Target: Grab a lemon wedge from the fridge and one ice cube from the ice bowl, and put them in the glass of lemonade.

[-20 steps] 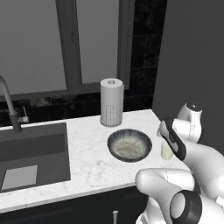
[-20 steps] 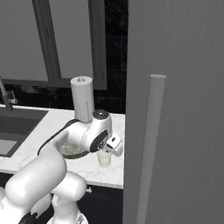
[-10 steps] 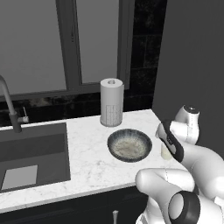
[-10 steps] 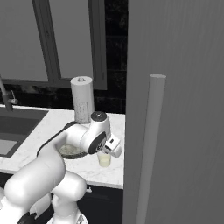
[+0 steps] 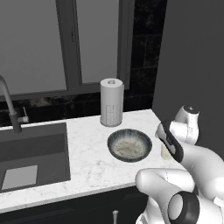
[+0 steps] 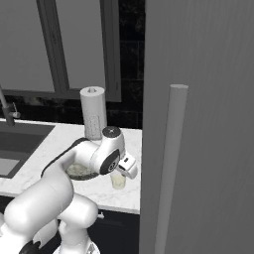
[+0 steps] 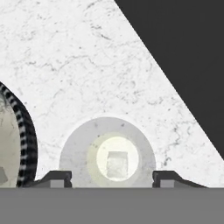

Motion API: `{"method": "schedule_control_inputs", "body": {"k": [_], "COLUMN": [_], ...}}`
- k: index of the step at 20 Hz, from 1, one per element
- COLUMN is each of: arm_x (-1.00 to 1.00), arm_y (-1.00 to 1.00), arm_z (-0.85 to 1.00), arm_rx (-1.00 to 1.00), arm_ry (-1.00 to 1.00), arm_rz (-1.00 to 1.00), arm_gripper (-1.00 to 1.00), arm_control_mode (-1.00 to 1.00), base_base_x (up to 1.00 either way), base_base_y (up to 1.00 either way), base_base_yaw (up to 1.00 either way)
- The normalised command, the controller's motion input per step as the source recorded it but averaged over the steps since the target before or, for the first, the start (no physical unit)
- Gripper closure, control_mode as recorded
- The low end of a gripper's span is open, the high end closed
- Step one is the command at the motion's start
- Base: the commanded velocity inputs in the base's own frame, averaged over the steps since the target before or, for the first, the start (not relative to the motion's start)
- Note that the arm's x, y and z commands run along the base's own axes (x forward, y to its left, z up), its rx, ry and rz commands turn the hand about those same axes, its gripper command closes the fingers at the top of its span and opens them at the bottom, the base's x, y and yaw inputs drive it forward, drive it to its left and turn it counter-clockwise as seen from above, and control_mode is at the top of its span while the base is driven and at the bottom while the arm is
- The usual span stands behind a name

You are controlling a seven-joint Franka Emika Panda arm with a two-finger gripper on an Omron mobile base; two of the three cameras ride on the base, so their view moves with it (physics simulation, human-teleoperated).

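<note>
Drifted slightly leftward above small clear glass of lemonade (image 7: 107, 155), two-finger gripper (image 7: 112, 177) spread open, empty; pale cube inside drink, beside dark-rimmed ice bowl (image 5: 129, 145). Lemon wedge likely remaining.

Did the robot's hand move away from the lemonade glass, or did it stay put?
No, it only shifted a little. In the left base view the gripper end of the arm has drifted left, toward the ice bowl, staying over the glass of lemonade.
</note>
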Motion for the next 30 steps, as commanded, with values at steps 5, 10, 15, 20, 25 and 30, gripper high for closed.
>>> {"method": "schedule_control_inputs", "body": {"k": [5, 10, 15, 20, 25, 30], "arm_x": [-0.24, -0.09, 0.0, -0.06, -0.16, -0.52], "arm_y": [0.01, 0.23, 0.42, 0.24, 0.22, 0.25], "arm_z": [0.04, 0.33, 0.59, 0.52, 0.49, 0.54], "arm_rx": [0.0, 0.02, 0.03, 0.06, 0.06, 0.06], "arm_ry": [0.0, -0.02, -0.04, -0.11, -0.16, -0.23], "arm_rz": [0.03, 0.02, 0.0, 0.0, 0.04, 0.12], "arm_gripper": [-1.0, -1.0, -1.0, -1.0, -1.0, -1.0], "arm_control_mode": [-1.0, -1.0, -1.0, -1.0, -1.0, -1.0], "base_base_x": [0.0, 0.0, 0.0, 0.0, 0.0, 0.0], "base_base_y": [0.0, 0.0, 0.0, 0.0, 0.0, 0.0], "base_base_yaw": [0.0, 0.0, 0.0, 0.0, 0.0, 0.0]}}
